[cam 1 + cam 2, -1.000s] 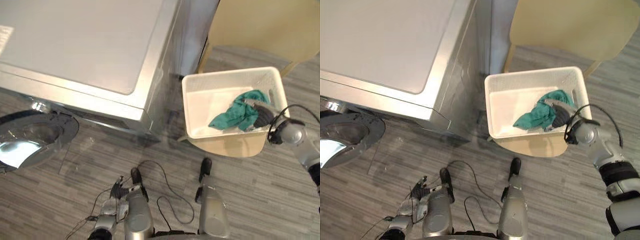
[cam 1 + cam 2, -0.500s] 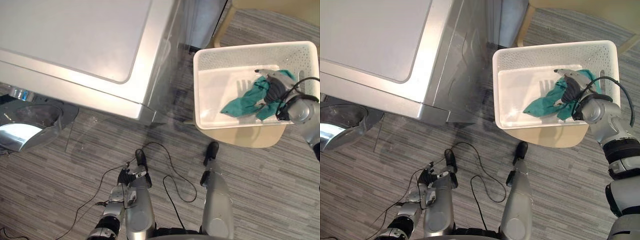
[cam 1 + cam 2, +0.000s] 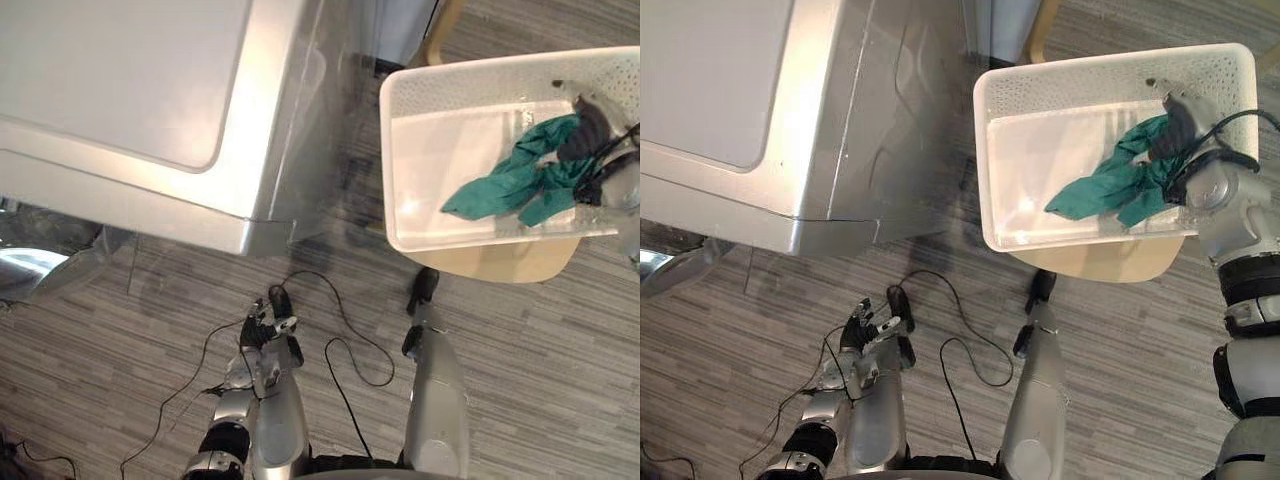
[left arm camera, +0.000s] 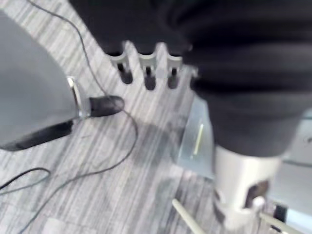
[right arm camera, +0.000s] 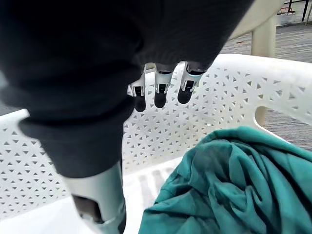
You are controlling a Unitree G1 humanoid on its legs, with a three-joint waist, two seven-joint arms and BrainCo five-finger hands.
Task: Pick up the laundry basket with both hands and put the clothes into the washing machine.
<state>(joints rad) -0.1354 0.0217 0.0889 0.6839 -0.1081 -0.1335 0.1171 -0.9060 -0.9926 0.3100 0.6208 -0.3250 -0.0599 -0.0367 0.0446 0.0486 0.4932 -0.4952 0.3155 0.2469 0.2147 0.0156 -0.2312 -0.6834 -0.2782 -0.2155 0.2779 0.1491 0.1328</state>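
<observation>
A white perforated laundry basket (image 3: 983,150) sits on a beige chair seat (image 3: 1100,265) to the right of the washing machine (image 3: 130,90). A teal cloth (image 3: 1105,190) lies crumpled in the basket's right half. My right hand (image 3: 1180,120) hovers over the cloth's far end, near the basket's far wall (image 5: 234,92). In the right wrist view its fingers (image 5: 158,90) are straight and hold nothing, with the cloth (image 5: 219,185) just below them. My left hand (image 3: 262,335) hangs low over the floor, its fingers (image 4: 146,73) relaxed and empty.
The silver washing machine's open round door (image 3: 40,265) shows at the left edge, low by the floor. A chair leg (image 3: 1040,30) stands beyond the basket. Grey striped flooring lies between the machine and the chair.
The camera has shifted, so the basket sits higher and further right in the picture. My right hand has moved across the cloth toward the basket's far wall. The left hand still hangs low.
</observation>
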